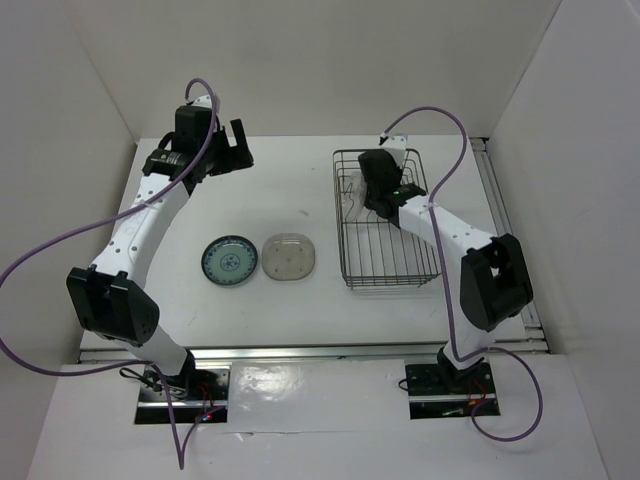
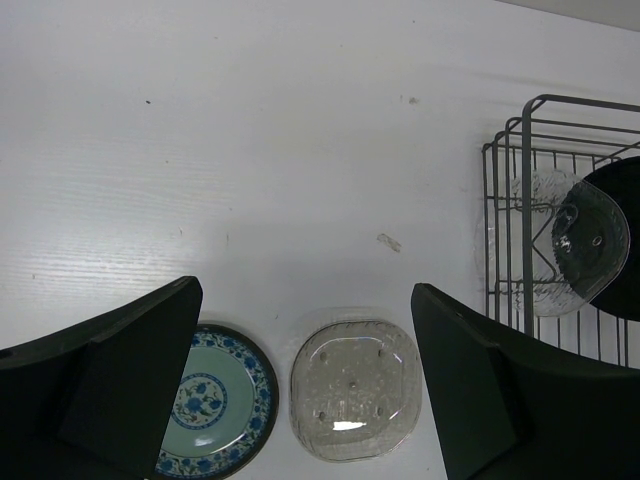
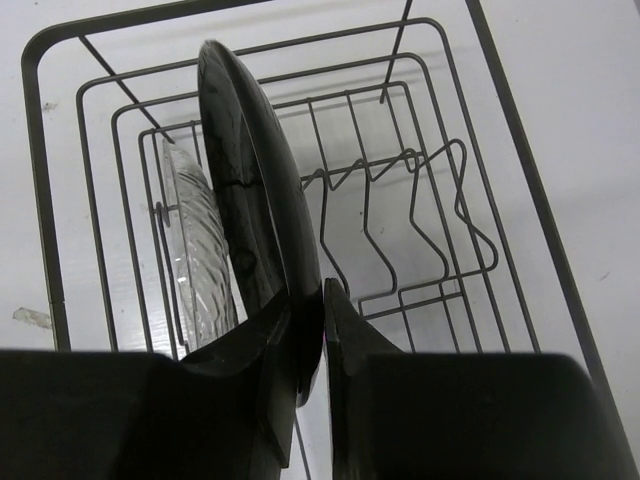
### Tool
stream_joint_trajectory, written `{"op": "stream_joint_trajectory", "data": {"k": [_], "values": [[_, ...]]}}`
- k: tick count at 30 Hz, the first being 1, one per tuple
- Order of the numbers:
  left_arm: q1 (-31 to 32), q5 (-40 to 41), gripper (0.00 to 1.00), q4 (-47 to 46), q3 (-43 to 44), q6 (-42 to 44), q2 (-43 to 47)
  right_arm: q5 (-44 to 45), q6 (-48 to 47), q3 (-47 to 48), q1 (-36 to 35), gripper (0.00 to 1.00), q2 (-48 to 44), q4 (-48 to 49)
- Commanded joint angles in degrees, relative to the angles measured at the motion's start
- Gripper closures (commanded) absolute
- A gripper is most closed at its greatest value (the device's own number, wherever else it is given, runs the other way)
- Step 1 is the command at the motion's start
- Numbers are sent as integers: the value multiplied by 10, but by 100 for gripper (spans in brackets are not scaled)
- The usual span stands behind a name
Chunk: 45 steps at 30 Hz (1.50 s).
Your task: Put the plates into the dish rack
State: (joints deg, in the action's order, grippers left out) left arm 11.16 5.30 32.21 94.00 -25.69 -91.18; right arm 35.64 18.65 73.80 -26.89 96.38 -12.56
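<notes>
A white table (image 1: 300, 190) is enclosed by plain white walls (image 1: 330, 60). At the far left, the left gripper (image 2: 305, 290) is held above it with its fingers wide apart and nothing between them. Left of centre, a round blue-green patterned plate (image 1: 228, 262) and a squarish beige translucent plate (image 1: 289, 257) are laid flat, just beside each other. At the right, the dark wire dish rack (image 1: 347, 240) is set. In it a ribbed clear glass plate (image 3: 195, 250) and a glossy black plate (image 3: 255, 200) are stood on edge, side by side. The black plate's rim is just being let go by the right gripper (image 3: 322, 330). From above, much of the rack is hidden by that arm.
</notes>
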Motion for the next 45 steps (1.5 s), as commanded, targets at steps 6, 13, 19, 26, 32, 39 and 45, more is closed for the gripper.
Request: {"op": "stream_joint_trajectory", "data": {"k": [6, 13, 19, 26, 32, 39, 45], "values": [[-9, 6, 0, -1, 24, 7, 3, 31, 17, 2, -7, 53, 11, 34], [-9, 12, 0, -1, 24, 7, -3, 38, 17, 13, -7, 44, 11, 29], [-9, 88, 0, 65, 38, -12, -53, 101, 17, 39, -13, 40, -44, -32], [-15, 127, 0, 147, -79, -137, -25, 120, 0, 16, -13, 25, -161, -62], [-21, 122, 0, 166, -262, -218, 84, -29, -26, -34, -13, 22, -242, -26], [-11, 57, 9, 119, -455, -343, 259, -190, -63, -68, -18, 20, -245, 3], [9, 77, 9, 38, -567, -410, 337, -271, -74, -80, -25, 20, -228, 35]]}}
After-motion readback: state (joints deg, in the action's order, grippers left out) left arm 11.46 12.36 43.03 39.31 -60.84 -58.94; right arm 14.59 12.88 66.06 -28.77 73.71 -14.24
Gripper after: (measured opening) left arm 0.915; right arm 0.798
